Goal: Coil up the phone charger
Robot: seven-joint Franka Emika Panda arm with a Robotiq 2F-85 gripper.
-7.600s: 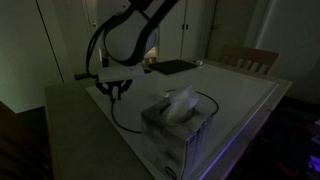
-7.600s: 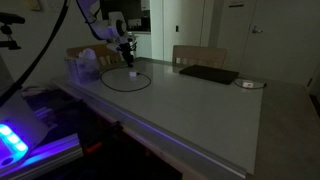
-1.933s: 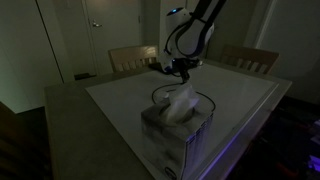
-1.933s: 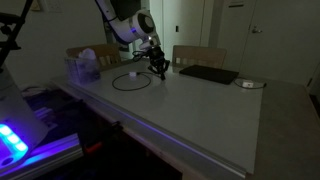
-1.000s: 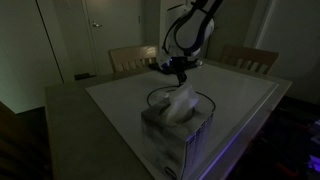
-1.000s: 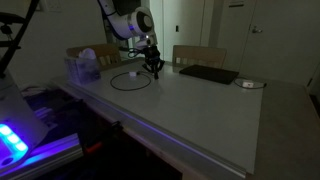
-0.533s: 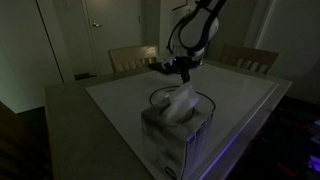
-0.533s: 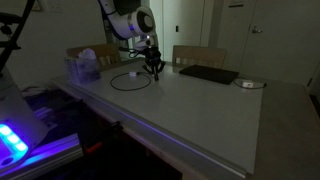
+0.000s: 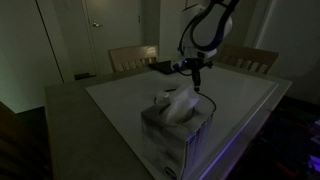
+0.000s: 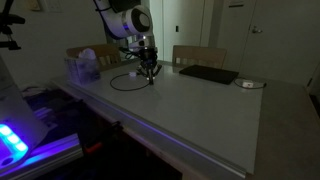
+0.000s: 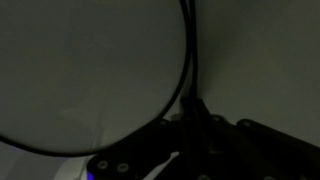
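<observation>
One phone charger (image 11: 191,50), one gripper (image 10: 150,76) and one tissue box (image 9: 175,128) are shown; the cable is clamped between the closed jaws. Its loop is laid just beside the gripper.

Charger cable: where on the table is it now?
In an exterior view, left of frame, the charger cable lies looped on the table between the tissue box and the hand gripping it.
</observation>
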